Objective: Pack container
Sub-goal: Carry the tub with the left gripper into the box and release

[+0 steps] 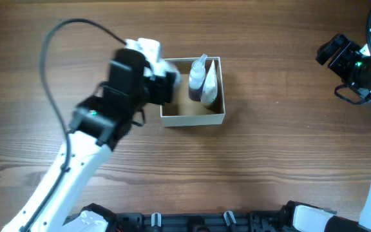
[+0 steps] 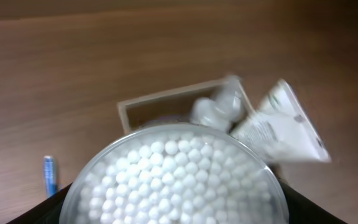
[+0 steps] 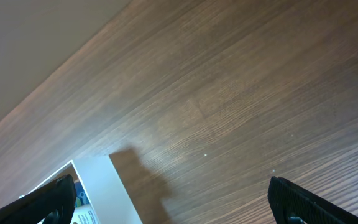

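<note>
White-walled square cardboard box [image 1: 192, 118] sits mid-frame. Left jaws clasp a round clear tub of cotton swabs [image 2: 176, 180] at its left wall: lower it level, clear of the white bottles [image 1: 198, 76]. Right jaws gape empty.

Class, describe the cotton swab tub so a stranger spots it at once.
On the wooden table sits a white box. At its left edge the left gripper holds a round clear tub. Unlike the two tubes in the box, it is packed with white swab tips.
</note>
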You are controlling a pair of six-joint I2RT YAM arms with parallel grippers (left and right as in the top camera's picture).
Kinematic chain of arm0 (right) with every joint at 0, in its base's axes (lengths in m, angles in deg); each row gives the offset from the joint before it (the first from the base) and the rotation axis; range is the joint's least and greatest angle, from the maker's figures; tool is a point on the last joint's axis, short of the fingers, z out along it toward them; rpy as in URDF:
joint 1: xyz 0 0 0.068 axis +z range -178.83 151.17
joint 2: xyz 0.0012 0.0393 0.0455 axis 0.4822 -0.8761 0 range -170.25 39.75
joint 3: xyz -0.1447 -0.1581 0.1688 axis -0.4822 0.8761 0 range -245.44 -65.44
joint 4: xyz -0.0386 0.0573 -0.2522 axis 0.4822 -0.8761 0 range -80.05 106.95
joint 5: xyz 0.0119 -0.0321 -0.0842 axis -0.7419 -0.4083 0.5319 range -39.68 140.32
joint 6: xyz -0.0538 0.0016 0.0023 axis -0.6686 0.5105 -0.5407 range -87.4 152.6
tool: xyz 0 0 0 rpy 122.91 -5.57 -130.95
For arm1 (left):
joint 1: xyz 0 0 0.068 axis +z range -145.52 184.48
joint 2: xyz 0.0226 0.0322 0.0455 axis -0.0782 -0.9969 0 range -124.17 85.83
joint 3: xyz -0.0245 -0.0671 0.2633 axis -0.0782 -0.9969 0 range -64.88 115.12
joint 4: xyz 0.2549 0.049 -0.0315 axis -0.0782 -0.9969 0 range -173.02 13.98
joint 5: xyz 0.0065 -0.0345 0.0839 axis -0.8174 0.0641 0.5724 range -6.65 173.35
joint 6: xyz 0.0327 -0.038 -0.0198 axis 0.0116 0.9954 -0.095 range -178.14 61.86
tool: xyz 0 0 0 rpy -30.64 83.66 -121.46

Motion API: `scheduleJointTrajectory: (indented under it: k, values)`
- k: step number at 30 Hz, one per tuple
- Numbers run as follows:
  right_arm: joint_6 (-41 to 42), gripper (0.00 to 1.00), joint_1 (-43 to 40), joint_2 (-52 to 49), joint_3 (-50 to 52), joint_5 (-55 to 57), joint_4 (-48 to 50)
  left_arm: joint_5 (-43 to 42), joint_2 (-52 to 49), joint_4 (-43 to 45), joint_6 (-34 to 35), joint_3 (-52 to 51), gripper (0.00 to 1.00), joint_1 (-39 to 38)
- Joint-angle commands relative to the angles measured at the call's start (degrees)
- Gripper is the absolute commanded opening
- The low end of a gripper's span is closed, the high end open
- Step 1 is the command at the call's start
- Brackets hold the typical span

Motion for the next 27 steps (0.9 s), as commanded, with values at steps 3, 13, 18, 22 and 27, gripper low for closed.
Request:
scheduleJointTrajectory:
  k: [3, 13, 18, 22, 27]
  values:
    - [0.7, 1.00, -0.1, -0.3, -0.5, -0.9, 0.0, 10.1, -9.0, 1.1, 1.0, 0.5, 0.72, -5.5]
    - [0.7, 1.00, -0.1, -0.3, -0.5, -0.9, 0.0, 10.0, -21.4, 5.9, 1.0, 0.5, 0.80, -5.3]
    - [0.8, 1.00, -0.1, -0.3, -0.5, -0.9, 0.0, 7.0, -24.8, 7.8, 1.0, 0.5, 0.80, -5.3]
    - [0.7, 1.00, -0.1, -0.3, -0.5, -0.9, 0.0, 6.9, -26.1, 9.6, 1.0, 0.5, 0.85, -5.3]
    - [0.7, 1.00, -0.1, -0.3, -0.5, -0.9, 0.0, 7.0, -25.9, 11.5, 1.0, 0.5, 1.00, -5.3]
